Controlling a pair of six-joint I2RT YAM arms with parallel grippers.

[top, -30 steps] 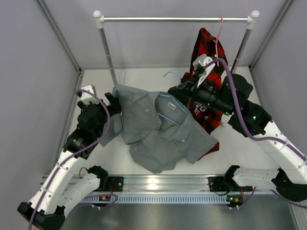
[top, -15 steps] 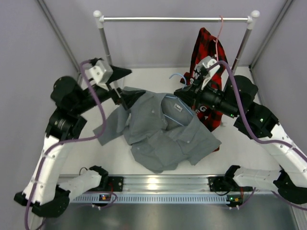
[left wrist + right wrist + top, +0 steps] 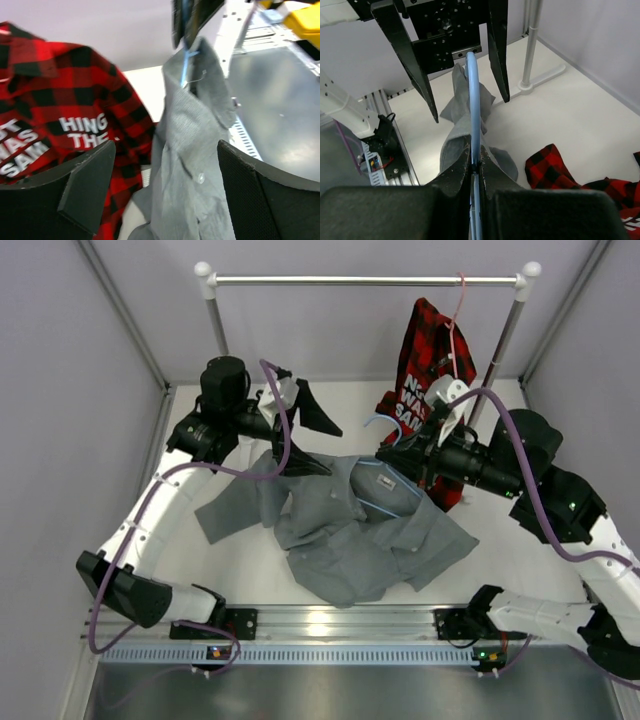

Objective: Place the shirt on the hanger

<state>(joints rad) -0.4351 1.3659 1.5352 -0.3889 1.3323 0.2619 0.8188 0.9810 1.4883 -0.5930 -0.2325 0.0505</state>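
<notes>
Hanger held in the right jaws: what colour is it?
The hanger is light blue, clearest in the right wrist view.

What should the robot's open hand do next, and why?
Probably lower the left gripper onto the shirt just below it and pinch the cloth. Its jaws are open and empty, while the right gripper is shut on the hanger, whose blue wire runs into the collar. The shirt hangs crumpled above the table, so it likely needs pulling over the hanger.
</notes>
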